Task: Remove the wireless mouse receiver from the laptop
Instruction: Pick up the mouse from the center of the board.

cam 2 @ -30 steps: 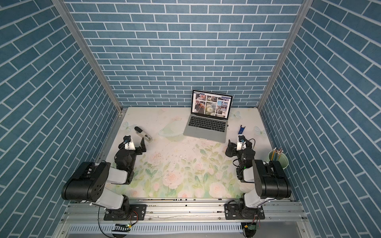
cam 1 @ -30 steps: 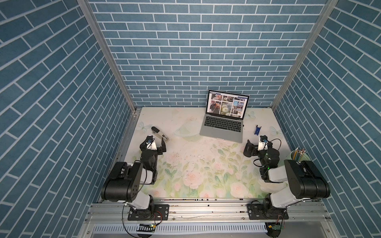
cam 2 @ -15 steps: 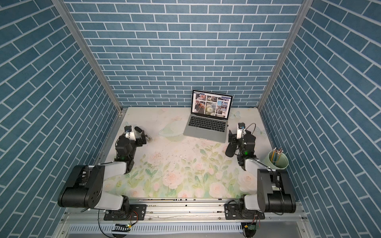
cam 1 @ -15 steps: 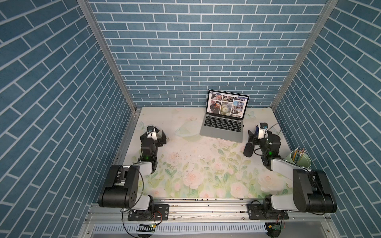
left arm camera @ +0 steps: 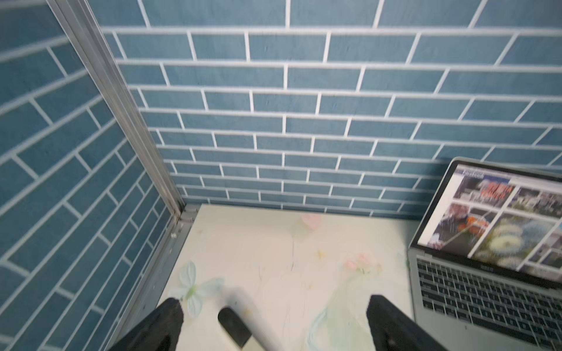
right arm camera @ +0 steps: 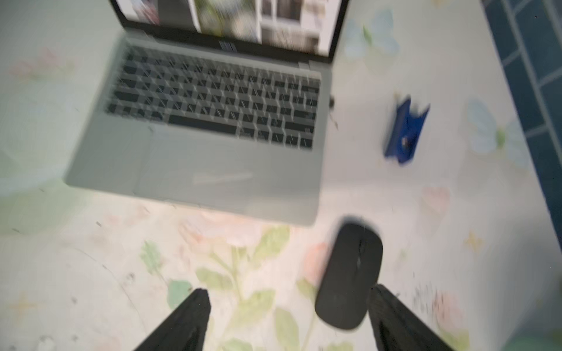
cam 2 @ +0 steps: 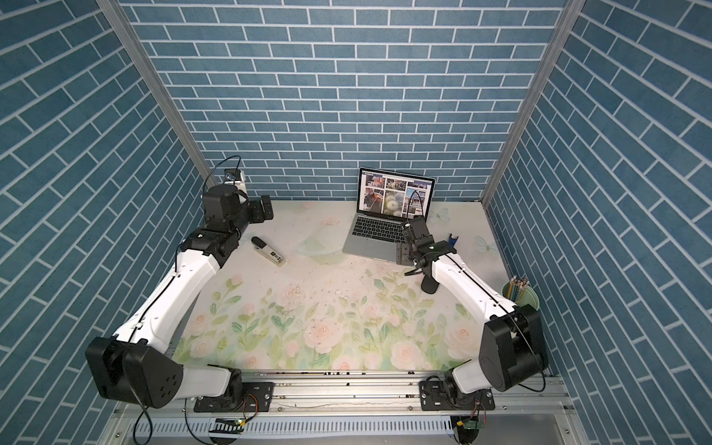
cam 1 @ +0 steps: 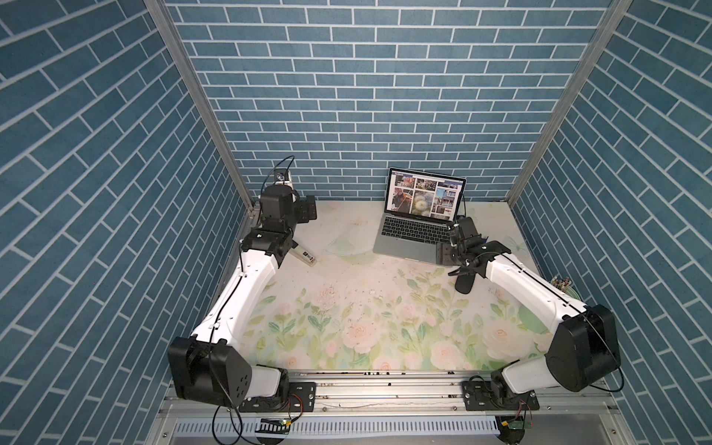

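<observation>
Wrist views: right hand [right arm camera: 289, 290] spread near laptop [right arm camera: 197, 182] front edge; left hand [left arm camera: 275, 299] spread.

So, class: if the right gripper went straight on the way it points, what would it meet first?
Probably the laptop, at its near edge; the mouse lies just beside that line. Depth is unclear.

One laptop [cam 1: 404, 250], one black mouse [cam 1: 463, 287], one blue clip [right arm camera: 406, 130], one white tool [cam 2: 269, 254], one pencil cup [cam 2: 523, 299]

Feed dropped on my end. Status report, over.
Left gripper open, right gripper open, both empty. Wireless mouse receiver plugged into laptop, blurred. Black mouse lies near right gripper.
</observation>
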Available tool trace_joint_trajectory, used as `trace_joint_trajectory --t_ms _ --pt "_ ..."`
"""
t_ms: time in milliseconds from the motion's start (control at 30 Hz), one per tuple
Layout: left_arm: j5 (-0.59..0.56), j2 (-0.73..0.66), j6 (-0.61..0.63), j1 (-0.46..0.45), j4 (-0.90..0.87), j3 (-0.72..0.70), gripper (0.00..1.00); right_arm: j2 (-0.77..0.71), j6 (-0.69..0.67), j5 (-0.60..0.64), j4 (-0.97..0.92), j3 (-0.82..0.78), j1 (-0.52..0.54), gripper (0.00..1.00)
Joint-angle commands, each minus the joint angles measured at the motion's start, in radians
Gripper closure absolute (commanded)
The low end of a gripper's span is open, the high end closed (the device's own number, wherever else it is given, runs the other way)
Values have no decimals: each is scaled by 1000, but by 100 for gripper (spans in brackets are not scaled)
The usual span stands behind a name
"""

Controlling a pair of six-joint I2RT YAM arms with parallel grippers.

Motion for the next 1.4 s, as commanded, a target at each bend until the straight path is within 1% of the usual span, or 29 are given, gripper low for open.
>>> trace_joint_trajectory --t_ms 0,67,133,267,333,467,700,1033,1167,1367 --pt "30 18 -65 0 -278 21 0 -45 195 53 -181 -42 -19 13" --pt "32 13 -95 -1 -306 18 0 -25 235 54 -194 -52 -29 13" --pt "31 23 -110 0 -335 18 0 -3 266 8 -189 -60 -47 12" --pt "24 88 -111 -1 -402 31 0 -2 335 -41 -109 -126 -91 11" --pt "17 108 -110 -1 -407 21 0 -1 343 -73 -69 -149 -125 9" --pt "6 110 -109 0 -371 -19 0 65 310 -76 -59 -129 -149 8" --pt "-6 146 -101 0 -368 -13 0 173 271 -87 -15 -112 -153 7" --pt "8 191 -105 0 -353 -28 0 228 221 -76 25 -115 -178 6" --pt "9 200 -107 0 -353 -28 0 243 192 -89 55 -117 -196 9" --pt "1 209 -108 -1 -364 -27 0 253 173 -143 92 -132 -203 15"
